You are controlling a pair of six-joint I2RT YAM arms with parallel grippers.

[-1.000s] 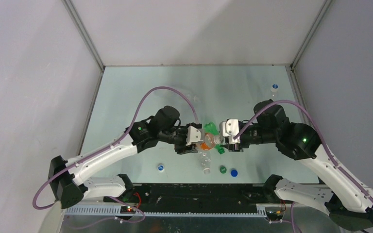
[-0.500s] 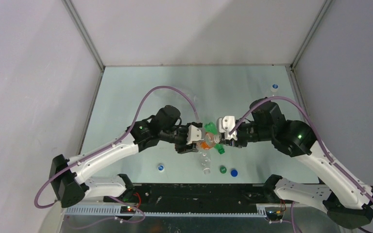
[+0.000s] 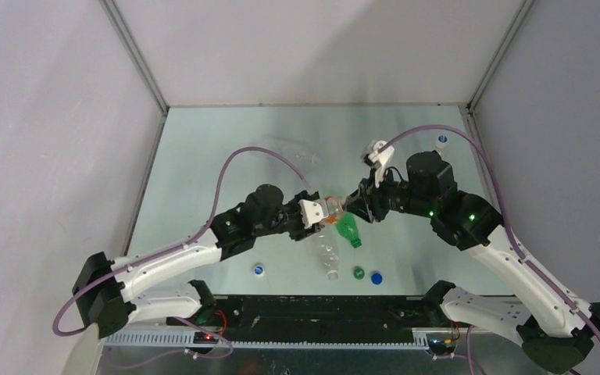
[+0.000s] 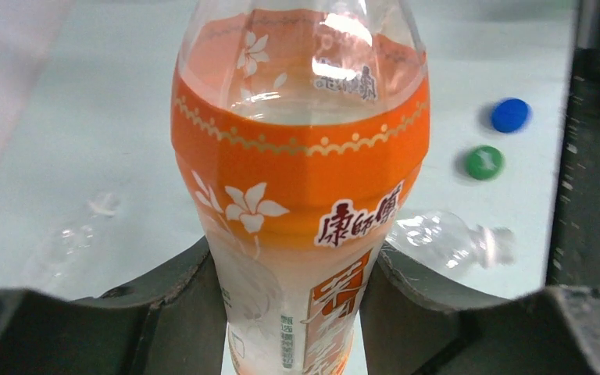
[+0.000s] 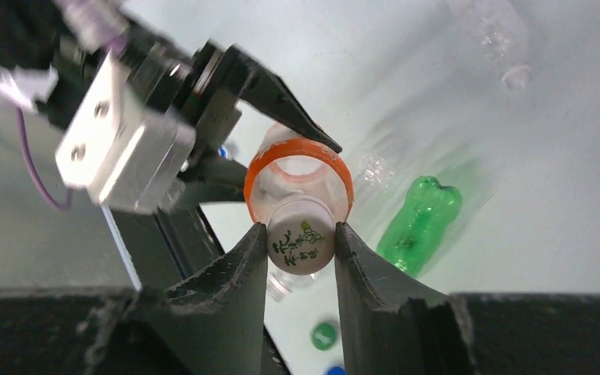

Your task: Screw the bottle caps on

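Note:
My left gripper (image 3: 318,214) is shut on the orange labelled bottle (image 3: 330,211), held off the table; in the left wrist view the fingers (image 4: 180,305) press the bottle's (image 4: 301,156) lower body. My right gripper (image 3: 351,205) is shut on a white printed cap (image 5: 302,244) that sits at the bottle's mouth (image 5: 301,168), one finger on each side. A green bottle (image 3: 348,231) lies on the table below them. A clear bottle (image 3: 326,256) lies nearer the front. Loose caps lie at the front: blue-and-white (image 3: 258,270), green (image 3: 358,273), blue (image 3: 376,276).
Another blue-and-white cap (image 3: 441,141) stands at the far right of the table. A clear bottle (image 5: 500,39) lies further back. Grey walls close in the table on three sides. The black rail of the arm bases (image 3: 312,306) runs along the near edge.
The right wrist has rolled while staying at the bottle's mouth. The left gripper with the orange bottle has shifted slightly away from the front. The green bottle now shows more.

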